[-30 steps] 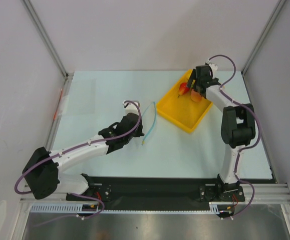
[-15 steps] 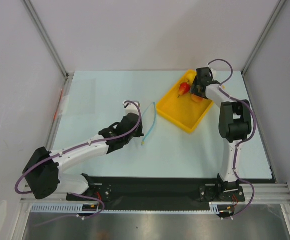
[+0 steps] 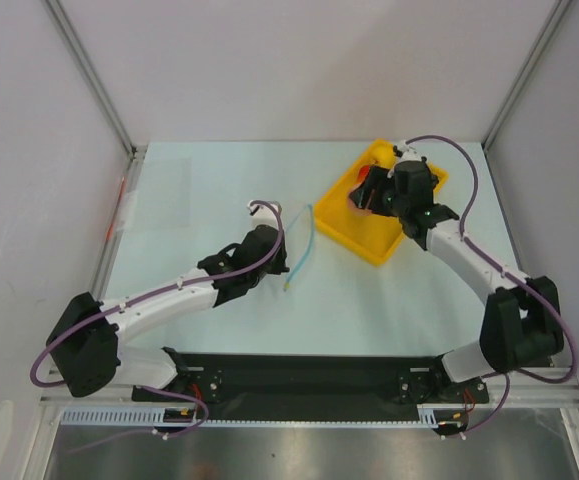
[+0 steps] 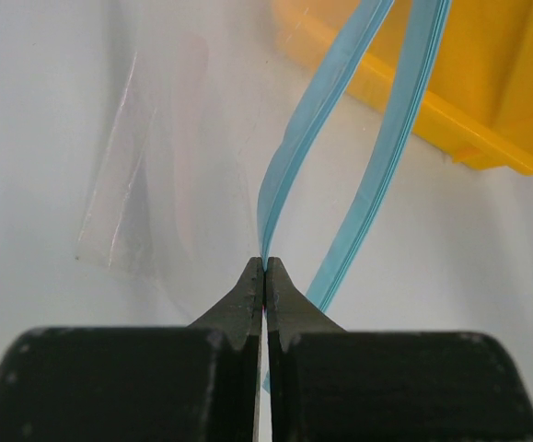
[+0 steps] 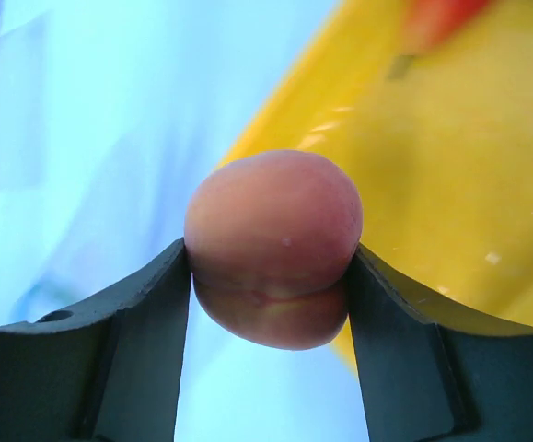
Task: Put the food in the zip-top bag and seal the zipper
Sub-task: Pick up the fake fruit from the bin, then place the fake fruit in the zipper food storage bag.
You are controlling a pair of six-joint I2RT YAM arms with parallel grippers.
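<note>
- Peach fruit [image 5: 273,244]: round, pinkish-orange, glossy. It's clamped between the right gripper's [image 5: 271,253] two dark fingers [image 5: 156,313], one pad on each side.
- Right wrist cam: the fruit hangs over the left rim of the yellow tray [image 5: 450,184]. Tray floor shows on one side of it and pale table on the other. Background is blurred.
- Top cam: the same gripper sits over the tray's left half, and its body hides most of the peach.
- Red fruit [image 3: 372,176]: a small red patch inside the tray, just beside the right gripper on the far side. Right wrist cam shows an orange-red blur at the top edge, too soft to ID.
- A yellow fruit can be made out inside the tray, at its far corner.
- Zip-top bag [image 4: 156,184]: clear and thin, on the table [image 3: 219,180] left of the tray. Only faint glints and creases show, and it's nearly invisible from the top cam.
- Zipper [image 4: 376,138]: teal-blue, and its two strips are parted, so the mouth isn't sealed. It runs from the left gripper toward the tray, with its far end close to the tray's left corner.
- Left gripper [image 4: 264,269]: jaws fully together, pinching the near end of one zipper strip. The other strip passes just beside its fingertip.
- Left arm reaches in from well left of the tray. Right arm comes from the tray's near-right side.
</note>
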